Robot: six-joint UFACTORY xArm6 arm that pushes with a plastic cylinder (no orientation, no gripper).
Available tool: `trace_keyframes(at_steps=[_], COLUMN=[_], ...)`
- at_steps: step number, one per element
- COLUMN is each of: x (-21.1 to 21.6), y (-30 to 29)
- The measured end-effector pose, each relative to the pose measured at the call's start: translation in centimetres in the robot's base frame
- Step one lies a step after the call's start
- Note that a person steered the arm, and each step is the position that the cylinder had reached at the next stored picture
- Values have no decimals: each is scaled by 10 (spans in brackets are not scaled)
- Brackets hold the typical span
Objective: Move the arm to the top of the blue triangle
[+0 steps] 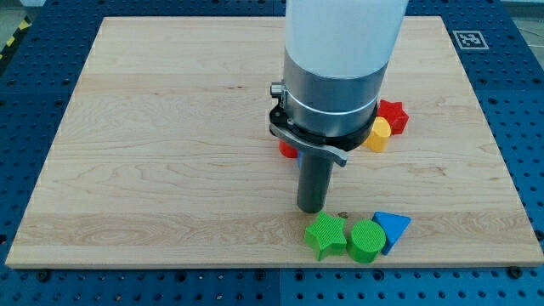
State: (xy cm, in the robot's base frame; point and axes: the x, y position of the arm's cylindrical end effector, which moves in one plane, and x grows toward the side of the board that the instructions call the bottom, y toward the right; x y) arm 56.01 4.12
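Note:
The blue triangle (pixel 393 228) lies near the view's bottom edge of the wooden board (pixel 153 144), right of centre. It touches a green round block (pixel 367 240) on its left, and a green star (pixel 326 235) lies left of that. My tip (pixel 312 209) stands just above the green star, up and to the left of the blue triangle, about a block's width away from it. The arm's wide grey and white body (pixel 336 76) rises above the tip and hides part of the board.
A red star (pixel 393 115) and a yellow block (pixel 379 134) lie at the view's right of the arm body. A red block (pixel 287 150) and a sliver of blue show at the body's left, mostly hidden. A blue perforated table (pixel 518 127) surrounds the board.

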Motion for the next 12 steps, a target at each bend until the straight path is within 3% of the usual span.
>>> trace_keyframes(at_steps=[1, 3, 7, 12], x=[15, -10, -9, -9], y=[9, 14, 83, 89])
